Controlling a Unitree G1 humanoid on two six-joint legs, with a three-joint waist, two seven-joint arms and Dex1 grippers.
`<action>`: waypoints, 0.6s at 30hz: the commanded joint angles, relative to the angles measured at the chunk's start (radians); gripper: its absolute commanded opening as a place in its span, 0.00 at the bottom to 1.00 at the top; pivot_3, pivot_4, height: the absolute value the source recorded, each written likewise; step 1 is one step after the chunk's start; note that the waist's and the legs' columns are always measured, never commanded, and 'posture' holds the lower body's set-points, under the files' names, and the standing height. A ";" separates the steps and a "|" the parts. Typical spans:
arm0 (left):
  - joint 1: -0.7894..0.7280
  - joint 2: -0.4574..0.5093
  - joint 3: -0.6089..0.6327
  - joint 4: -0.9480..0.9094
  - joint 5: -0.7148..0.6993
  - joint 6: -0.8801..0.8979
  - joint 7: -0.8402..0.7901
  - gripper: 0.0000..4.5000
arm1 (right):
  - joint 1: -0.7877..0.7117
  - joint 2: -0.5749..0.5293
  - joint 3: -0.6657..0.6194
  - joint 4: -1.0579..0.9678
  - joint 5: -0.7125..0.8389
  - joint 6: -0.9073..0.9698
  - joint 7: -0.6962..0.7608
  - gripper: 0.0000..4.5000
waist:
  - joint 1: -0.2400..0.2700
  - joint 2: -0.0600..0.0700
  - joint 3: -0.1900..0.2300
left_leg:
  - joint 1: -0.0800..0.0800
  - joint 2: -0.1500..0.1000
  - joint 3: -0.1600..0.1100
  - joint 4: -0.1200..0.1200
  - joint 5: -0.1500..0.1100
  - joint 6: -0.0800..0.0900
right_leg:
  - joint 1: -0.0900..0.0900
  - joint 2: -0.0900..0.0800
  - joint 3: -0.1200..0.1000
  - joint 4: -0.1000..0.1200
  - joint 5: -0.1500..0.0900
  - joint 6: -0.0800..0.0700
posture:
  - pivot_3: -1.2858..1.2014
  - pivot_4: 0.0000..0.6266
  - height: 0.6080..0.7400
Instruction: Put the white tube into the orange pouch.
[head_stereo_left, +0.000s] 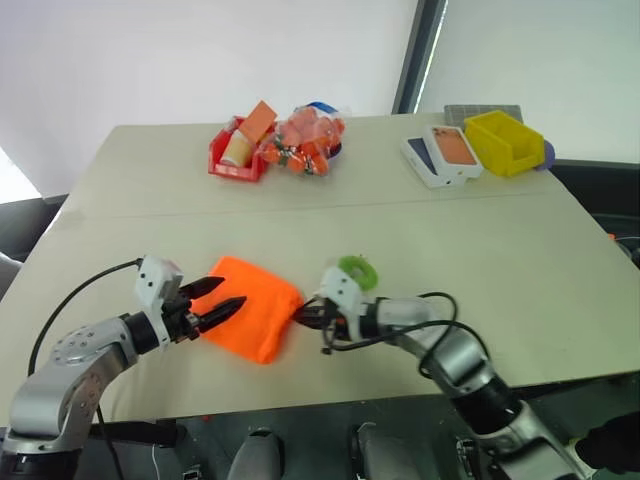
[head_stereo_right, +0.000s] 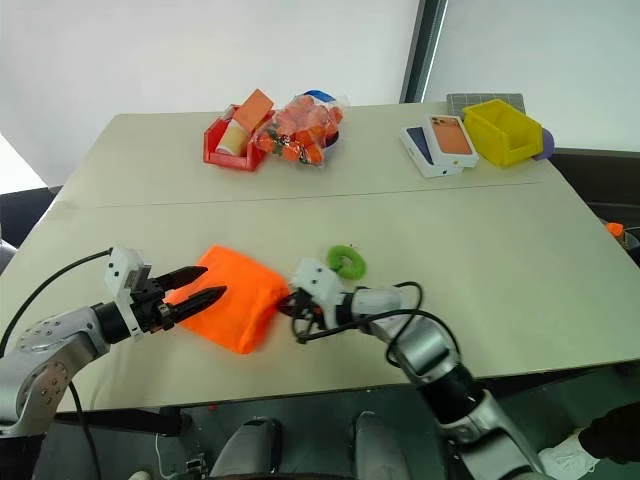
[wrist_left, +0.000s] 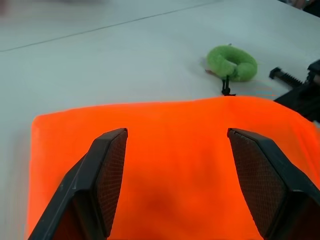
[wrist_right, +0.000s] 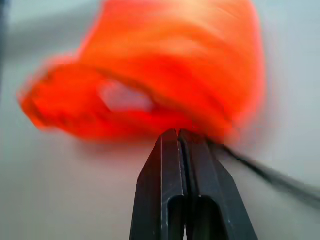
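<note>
Head view: left gripper (head_stereo_left: 222, 300) hanging spread over orange pouch (head_stereo_left: 250, 305), gripping nothing; right gripper (head_stereo_left: 308, 316) pressed closed, empty, at its mouth. Right wrist view: white tube (wrist_right: 125, 97) apparently showing inside; I'm fearing nudging it out.

Head stereo pair is aimed forward and down from above the near edge of the table (head_stereo_left: 560, 260); both eyes share the orange pouch (head_stereo_left: 250, 305) and the clutter beyond it; left wrist view is set close over the pouch, looking across it; right wrist view is pressed near its mouth
</note>
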 joint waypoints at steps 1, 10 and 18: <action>-0.025 -0.019 -0.025 -0.020 0.004 -0.026 0.001 0.75 | 0.056 -0.061 -0.086 -0.113 0.056 -0.008 0.037 0.01 | 0.000 0.000 0.000 | 0.000 0.000 0.000 0.000 0.000 0.000 | 0.000 0.000 0.000 0.000 0.000 0.000 | 0.52 0.24 1.00; -0.068 -0.076 -0.105 0.005 0.065 -0.091 0.010 0.75 | 0.064 -0.031 -0.333 -0.041 0.140 0.010 -0.097 0.67 | -0.005 0.000 0.000 | 0.001 0.001 0.000 0.000 0.000 0.000 | 0.000 0.002 0.000 0.001 0.000 0.000 | 0.52 0.24 1.00; -0.088 -0.083 -0.109 0.046 0.088 -0.128 0.002 0.75 | -0.043 0.074 -0.321 0.172 0.083 0.013 -0.235 0.91 | -0.004 0.001 0.000 | 0.000 0.001 0.000 -0.001 0.000 0.000 | 0.000 0.002 0.000 0.001 0.001 -0.002 | 0.52 0.24 1.00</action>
